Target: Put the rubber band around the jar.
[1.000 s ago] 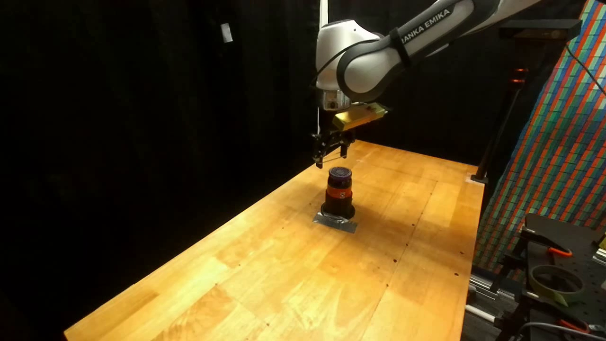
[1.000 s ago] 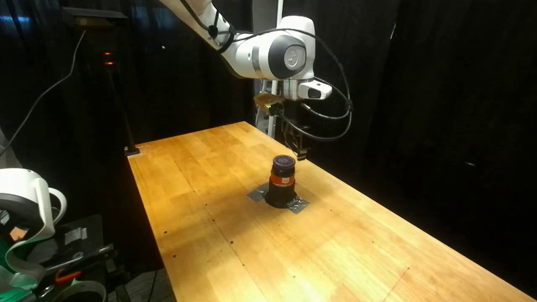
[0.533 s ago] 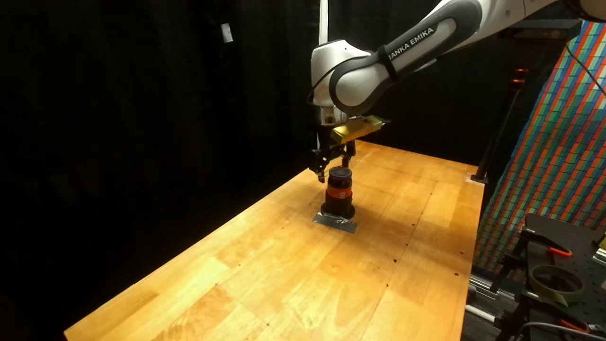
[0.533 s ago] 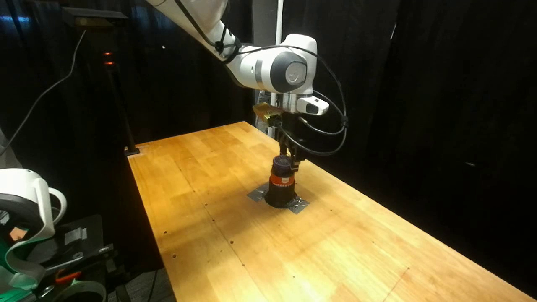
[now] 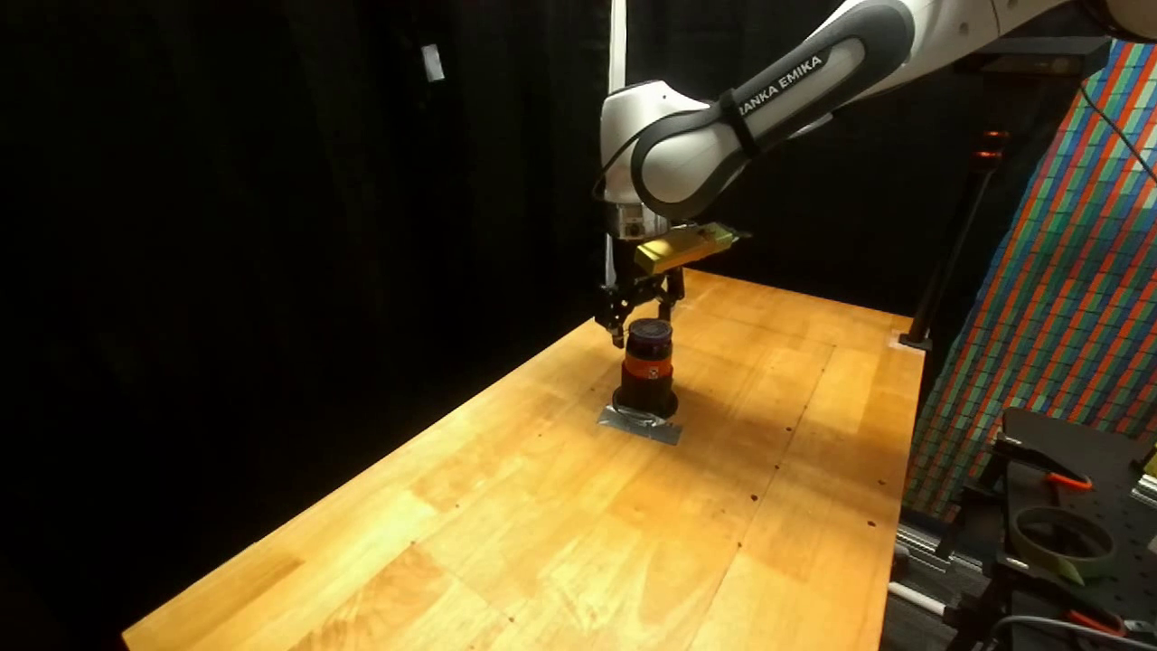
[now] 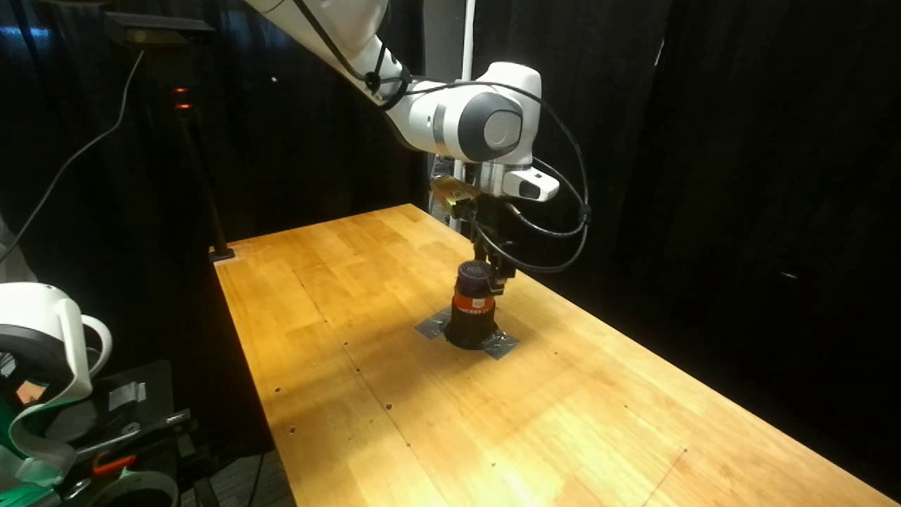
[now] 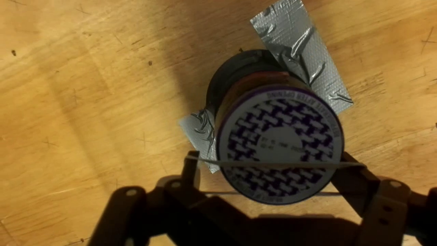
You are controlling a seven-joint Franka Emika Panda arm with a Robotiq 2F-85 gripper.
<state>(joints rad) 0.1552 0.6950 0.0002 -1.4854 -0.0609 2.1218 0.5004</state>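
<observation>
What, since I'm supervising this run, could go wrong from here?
The thin pale rubber band, stretched across the open black gripper, could slip off. One strand crosses over the round purple-and-white lid and might stay on top. The gripper hangs close to the dark, orange-labelled cylindrical jar and may bump it.

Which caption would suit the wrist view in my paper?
Rubber band, stretched by the open gripper, passes partly in front of the lidded jar.
</observation>
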